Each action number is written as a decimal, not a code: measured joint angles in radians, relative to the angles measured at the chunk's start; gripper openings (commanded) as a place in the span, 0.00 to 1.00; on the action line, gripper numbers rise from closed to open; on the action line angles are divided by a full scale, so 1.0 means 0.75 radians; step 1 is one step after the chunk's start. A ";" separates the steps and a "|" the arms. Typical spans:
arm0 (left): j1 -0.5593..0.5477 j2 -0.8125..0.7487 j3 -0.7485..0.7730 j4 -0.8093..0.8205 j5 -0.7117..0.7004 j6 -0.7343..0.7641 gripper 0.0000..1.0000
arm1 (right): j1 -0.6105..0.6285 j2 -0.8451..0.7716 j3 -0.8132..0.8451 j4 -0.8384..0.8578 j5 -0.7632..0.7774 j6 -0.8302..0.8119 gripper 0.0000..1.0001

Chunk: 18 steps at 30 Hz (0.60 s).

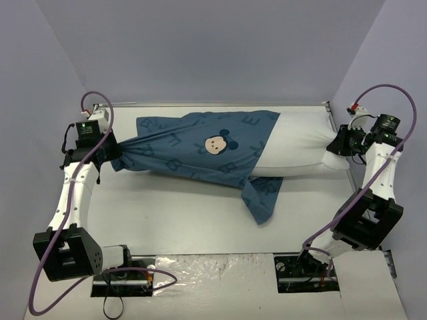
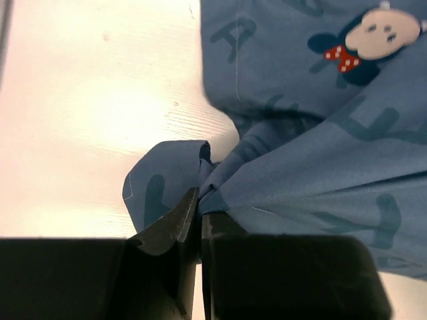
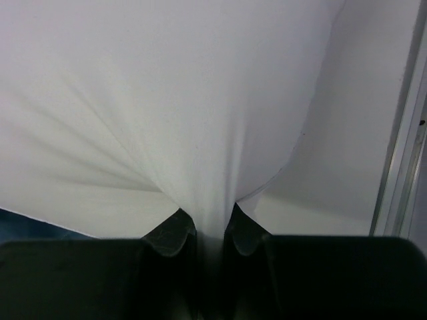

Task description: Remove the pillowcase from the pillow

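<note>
My left arm [image 1: 73, 193] rises from its base at the near corner and bends inward at the wrist, so the left gripper [image 1: 115, 155] points across the desk [image 1: 180, 213] toward the other arm. Its jaws are clamped on a bunched corner of the pillowcase [image 1: 200, 143]. In the wrist view the blue cloth fans out taut from between the fingers, and a small fold curls out just beside the tip. My right arm [image 1: 377, 180] mirrors this, reaching up the right side with its wrist turned inward. The right gripper [image 1: 337, 143] is pinched tight on the gathered end of the pillow [image 1: 300, 143], and the white fabric pulls into radiating creases ahead of it.

Between the two grippers the pillow lies stretched across the desk. The pillowcase covers the part nearer the left gripper, while the part nearer the right gripper is bare white. A loose flap of the case trails toward the arm bases.

The left gripper sits near the desk's left edge. The right gripper is just beside the metal rail [image 3: 397, 147] along the right edge, so there is little room behind either one. Bare desk stretches between the pillow and the arm bases.
</note>
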 measured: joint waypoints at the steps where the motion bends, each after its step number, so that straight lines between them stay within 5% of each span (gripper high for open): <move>1: 0.012 0.007 0.027 -0.023 -0.008 -0.003 0.02 | -0.014 0.000 0.000 -0.005 -0.001 -0.001 0.00; 5: 0.053 0.025 0.114 -0.080 -0.022 -0.017 0.02 | -0.067 0.000 0.000 -0.042 -0.034 -0.032 0.02; 6: 0.060 0.030 0.127 -0.082 -0.017 -0.022 0.02 | -0.071 0.000 0.000 -0.068 -0.057 -0.070 0.19; 8: 0.077 0.032 0.128 -0.067 0.017 -0.027 0.03 | -0.072 0.000 0.005 -0.133 -0.088 -0.185 0.33; 12: 0.095 0.010 0.073 0.050 0.100 -0.030 0.61 | -0.061 -0.019 0.032 -0.171 -0.072 -0.313 0.53; 14: 0.084 -0.029 0.044 0.072 0.120 -0.040 0.80 | -0.049 -0.030 0.107 -0.176 -0.061 -0.273 0.61; 17: 0.059 -0.086 0.052 0.088 0.129 -0.067 0.96 | -0.027 -0.029 0.271 -0.124 -0.058 -0.119 0.71; 18: 0.053 -0.102 0.064 0.098 0.129 -0.085 0.94 | -0.015 -0.027 0.320 -0.093 -0.057 -0.046 0.76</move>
